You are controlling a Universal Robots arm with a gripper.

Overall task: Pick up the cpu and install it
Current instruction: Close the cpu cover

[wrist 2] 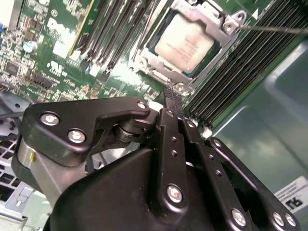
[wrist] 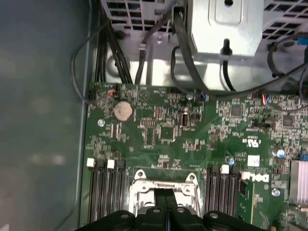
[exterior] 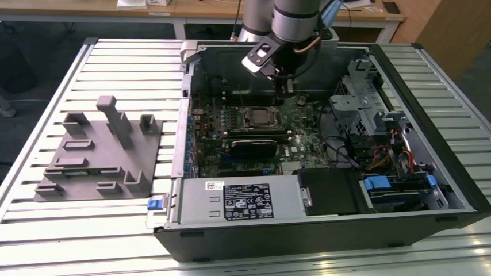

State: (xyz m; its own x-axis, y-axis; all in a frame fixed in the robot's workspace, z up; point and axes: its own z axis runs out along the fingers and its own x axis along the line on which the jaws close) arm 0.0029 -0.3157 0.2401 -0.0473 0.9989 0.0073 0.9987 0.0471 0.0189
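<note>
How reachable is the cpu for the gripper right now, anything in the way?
Probably yes for getting over it: the gripper hangs just beside the cpu with nothing between them. But the cpu lies inside the metal socket frame, which rims its edges, so gripping its sides looks doubtful.

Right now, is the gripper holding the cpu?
No: in the second wrist view the cpu sits in its socket, apart from the empty, shut gripper.
</note>
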